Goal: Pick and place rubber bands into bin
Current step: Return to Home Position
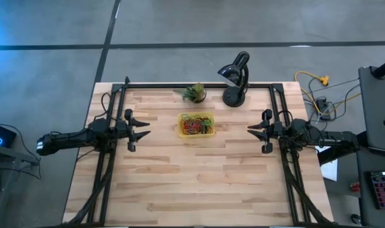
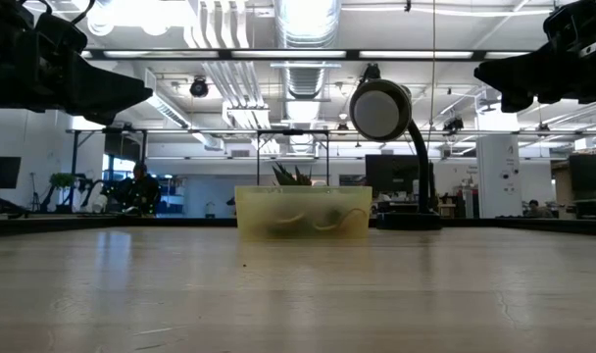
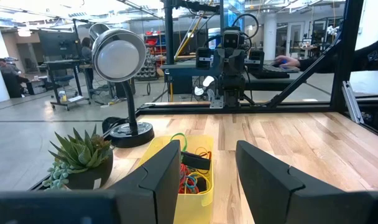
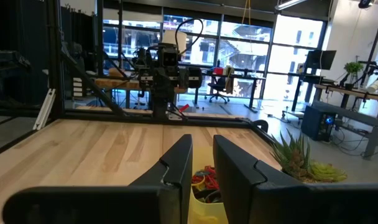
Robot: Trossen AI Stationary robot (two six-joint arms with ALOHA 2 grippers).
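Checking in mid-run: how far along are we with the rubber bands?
It looks nearly finished. The rubber bands lie piled in the bin, and I see none loose on the table. Nothing is in hand: the left pincer and right pincer are open and empty, off to either side of the bin. Left: only parking the arms.

Rubber bands [image 1: 194, 125] in the bin [image 1: 213, 124]; plant [image 1: 194, 93] and lamp [image 1: 235, 95] just behind it.

One bin [image 1: 212, 124], one plant [image 1: 194, 92], one lamp [image 1: 235, 79], two arms [image 1: 72, 138] [image 1: 325, 135].
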